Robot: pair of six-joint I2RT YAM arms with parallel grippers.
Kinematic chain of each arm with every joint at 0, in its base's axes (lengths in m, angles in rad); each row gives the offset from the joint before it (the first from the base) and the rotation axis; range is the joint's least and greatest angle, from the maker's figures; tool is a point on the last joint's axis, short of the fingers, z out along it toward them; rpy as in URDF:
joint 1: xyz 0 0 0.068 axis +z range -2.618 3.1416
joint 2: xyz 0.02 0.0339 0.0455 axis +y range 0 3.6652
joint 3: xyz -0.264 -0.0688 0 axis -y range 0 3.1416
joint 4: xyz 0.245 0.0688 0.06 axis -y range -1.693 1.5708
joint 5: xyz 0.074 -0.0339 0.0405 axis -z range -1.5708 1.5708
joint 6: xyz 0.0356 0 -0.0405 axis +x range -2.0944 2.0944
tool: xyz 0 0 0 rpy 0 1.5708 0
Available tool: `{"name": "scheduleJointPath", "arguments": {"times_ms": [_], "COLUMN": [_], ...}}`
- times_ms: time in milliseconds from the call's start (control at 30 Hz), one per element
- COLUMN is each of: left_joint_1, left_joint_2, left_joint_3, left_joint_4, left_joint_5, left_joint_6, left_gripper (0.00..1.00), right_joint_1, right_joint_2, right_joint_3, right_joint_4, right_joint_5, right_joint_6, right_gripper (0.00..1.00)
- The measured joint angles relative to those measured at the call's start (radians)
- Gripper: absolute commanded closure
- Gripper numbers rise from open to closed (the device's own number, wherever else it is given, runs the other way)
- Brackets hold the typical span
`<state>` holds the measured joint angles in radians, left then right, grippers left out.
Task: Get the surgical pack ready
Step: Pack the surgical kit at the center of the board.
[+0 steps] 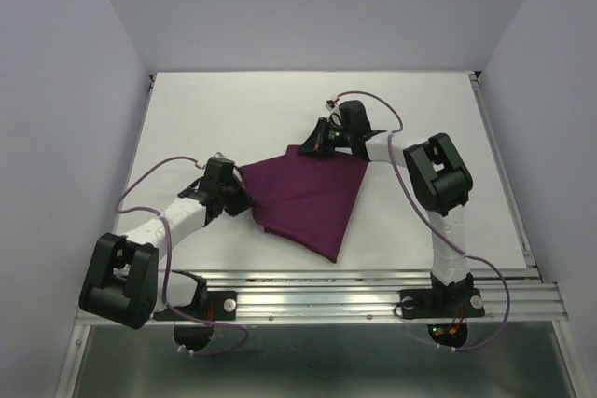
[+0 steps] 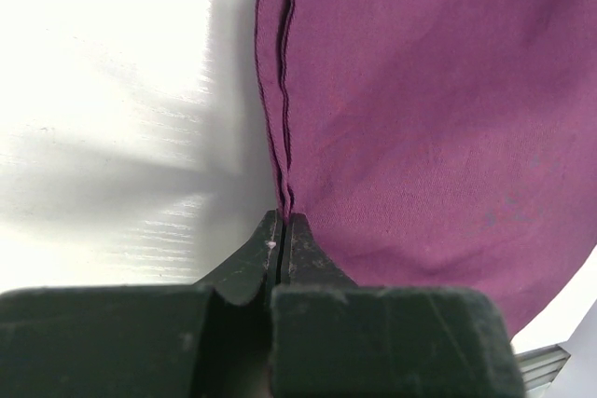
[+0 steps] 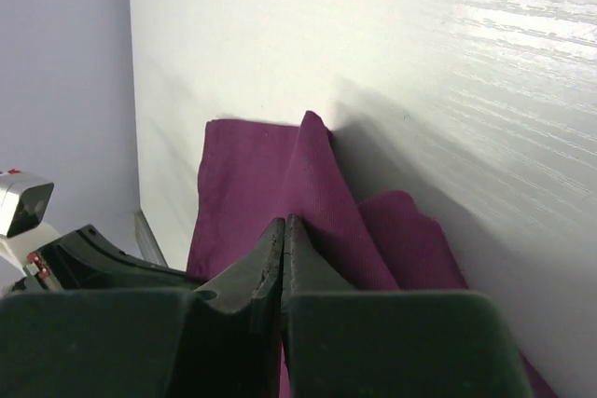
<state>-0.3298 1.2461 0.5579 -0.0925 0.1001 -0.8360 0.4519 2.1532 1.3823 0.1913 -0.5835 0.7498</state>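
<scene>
Left side first: your left fingers (image 1: 237,199) are pinched fully shut on the surgical pack (image 1: 306,198) at its left corner. In the left wrist view the doubled hem runs straight into the tips (image 2: 303,247), so you've got at least 2 layers there. The pack lies mid-desk (image 1: 233,109), between the 2 arms, approx. a 4-cornered wedge. Its long axis runs far-to-near, leaning a bit right, and the sharp tip points at the near edge. On the right, your right fingers (image 1: 313,145) are also clamped shut, on the far corner. The right wrist view shows the fabric (image 3: 244,184) tented up into the tips (image 3: 304,258). Progress, as I judge it: 1 fold looks made, prob. mid-step. What's left is to lay the held corners down, flatten the ridge, square the edges, then let go. No other pack items are in view.
</scene>
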Motion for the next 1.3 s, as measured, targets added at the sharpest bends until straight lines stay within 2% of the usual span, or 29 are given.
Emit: {"name": "scheduleJointPath", "arguments": {"times_ms": [167,200,233,300,400,533,600,667,700,733,833,1033,1167,1300], "left_joint_1": [0.000,0.000,0.000,0.000,0.000,0.000,-0.001,-0.010,-0.016,-0.021,-0.037,-0.082,-0.137,-0.182], "left_joint_2": [-0.002,-0.002,-0.002,-0.003,-0.026,-0.112,-0.146,-0.146,-0.133,-0.120,-0.008,0.192,0.275,0.291], "left_joint_3": [-0.003,-0.004,-0.005,-0.006,-0.007,-0.003,0.024,0.072,0.099,0.119,0.206,0.250,0.250,0.226], "left_joint_4": [-0.002,-0.002,-0.003,-0.004,-0.029,-0.071,-0.102,-0.116,-0.117,-0.114,-0.090,-0.024,-0.020,0.007], "left_joint_5": [0.001,0.001,0.001,0.000,-0.019,-0.077,-0.116,-0.151,-0.163,-0.167,-0.152,-0.047,-0.007,-0.002], "left_joint_6": [-0.001,-0.001,-0.002,-0.005,-0.009,-0.007,-0.003,0.002,0.010,0.012,0.052,0.104,0.118,0.095], "left_gripper": [1.00,0.96,0.76,0.54,0.37,0.31,0.34,0.62,0.96,1.00,1.00,1.00,1.00,1.00], "right_joint_1": [0.002,0.003,0.005,0.005,0.004,-0.009,-0.027,-0.040,-0.046,-0.049,-0.051,-0.051,-0.045,-0.031], "right_joint_2": [-0.013,-0.026,-0.047,-0.106,-0.248,-0.485,-0.613,-0.732,-0.770,-0.798,-0.852,-0.858,-0.855,-0.822], "right_joint_3": [0.010,0.010,0.010,0.008,-0.037,-0.164,-0.250,-0.348,-0.381,-0.407,-0.498,-0.656,-0.692,-0.691], "right_joint_4": [-0.030,-0.050,-0.072,-0.115,-0.166,-0.230,-0.263,-0.315,-0.341,-0.362,-0.442,-0.531,-0.551,-0.537], "right_joint_5": [0.035,0.042,0.060,0.082,0.143,0.229,0.266,0.311,0.332,0.355,0.427,0.497,0.526,0.544], "right_joint_6": [0.000,-0.004,-0.013,-0.033,-0.066,-0.100,-0.104,-0.103,-0.102,-0.102,-0.090,-0.037,-0.016,-0.008], "right_gripper": [0.99,0.99,0.99,0.99,0.99,0.99,0.99,0.99,0.99,0.99,0.99,0.99,0.99,0.99]}}
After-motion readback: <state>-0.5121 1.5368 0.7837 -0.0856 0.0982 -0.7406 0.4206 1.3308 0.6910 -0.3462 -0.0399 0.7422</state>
